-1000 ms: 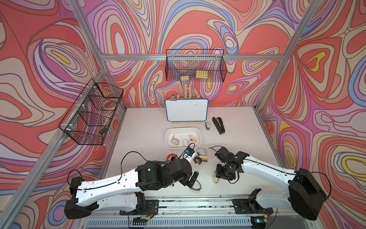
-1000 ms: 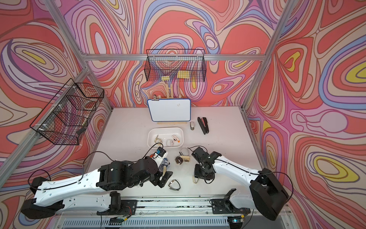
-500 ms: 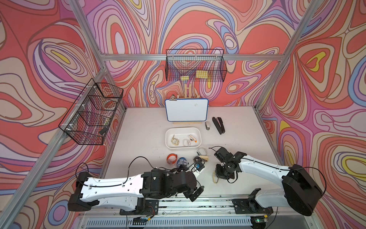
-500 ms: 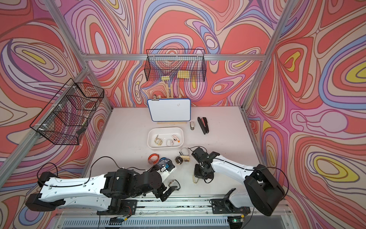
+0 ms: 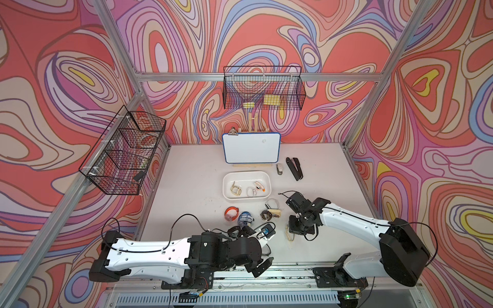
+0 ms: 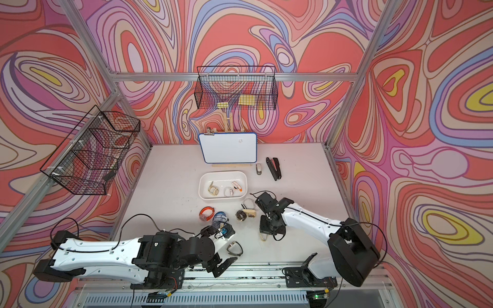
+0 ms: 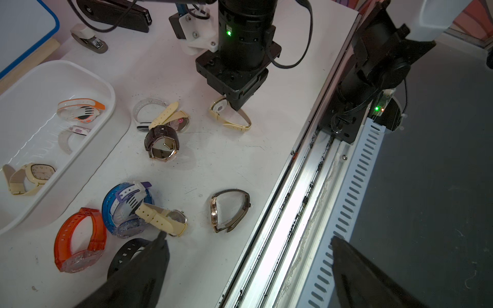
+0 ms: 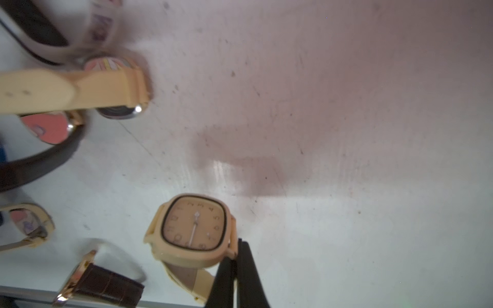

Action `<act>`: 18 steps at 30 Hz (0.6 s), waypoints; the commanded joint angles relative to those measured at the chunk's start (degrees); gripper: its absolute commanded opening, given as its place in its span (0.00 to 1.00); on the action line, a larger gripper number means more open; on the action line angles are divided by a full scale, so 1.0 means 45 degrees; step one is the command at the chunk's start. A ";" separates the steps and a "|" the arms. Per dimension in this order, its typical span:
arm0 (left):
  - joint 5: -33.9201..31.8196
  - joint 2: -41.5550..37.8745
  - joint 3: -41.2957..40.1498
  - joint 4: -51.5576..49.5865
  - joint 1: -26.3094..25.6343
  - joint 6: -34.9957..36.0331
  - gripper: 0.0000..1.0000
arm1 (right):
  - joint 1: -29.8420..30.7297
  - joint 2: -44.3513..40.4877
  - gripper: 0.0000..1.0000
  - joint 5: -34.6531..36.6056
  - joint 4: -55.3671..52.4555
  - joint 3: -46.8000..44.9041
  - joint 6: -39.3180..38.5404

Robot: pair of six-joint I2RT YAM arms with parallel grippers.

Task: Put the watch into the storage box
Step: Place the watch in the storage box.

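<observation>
A cream watch with a square face [image 8: 196,229] lies on the table near its front edge. My right gripper [image 8: 236,266] stands over it, shut on its strap beside the case. The left wrist view shows this gripper [image 7: 234,104] coming straight down onto the watch [image 7: 230,118]. The white storage box [image 5: 246,173] sits mid-table behind them and holds three watches. My left gripper [image 7: 248,237] hangs open and empty over the front rail, seen in a top view [image 6: 221,264]. A brown-strapped gold watch [image 7: 229,210] lies just ahead of it.
Loose watches lie between box and arms: orange [image 5: 231,212], blue [image 5: 245,217], dark brown [image 5: 266,215], a white band [image 5: 272,203], a black one [image 7: 125,256]. Whiteboard [image 5: 251,148] and black stapler [image 5: 294,168] stand behind. Wire baskets [image 5: 262,90] [image 5: 122,152] hang on the walls.
My right gripper has shut on the cream watch's strap. The left arm has drawn back toward the front edge, uncovering the loose watches.
</observation>
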 commanded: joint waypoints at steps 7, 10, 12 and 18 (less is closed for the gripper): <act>-0.2658 -0.1408 0.0310 -0.2304 -0.0094 -0.1239 1.00 | -0.0055 0.2516 0.00 0.0581 -0.1303 0.5010 -0.2328; -0.3882 -0.2072 0.0671 -0.3605 -0.0068 -0.1911 1.00 | -0.0045 0.4097 0.00 0.0061 -0.1125 0.7134 -0.3010; -0.4244 -0.2466 0.0833 -0.4215 -0.0067 -0.2119 1.00 | -0.0055 0.5358 0.00 -0.0281 -0.1155 0.8596 -0.3411; -0.5203 -0.3402 0.1324 -0.6080 -0.0024 -0.3413 1.00 | -0.0040 0.8711 0.00 -0.1165 -0.1625 1.2760 -0.4320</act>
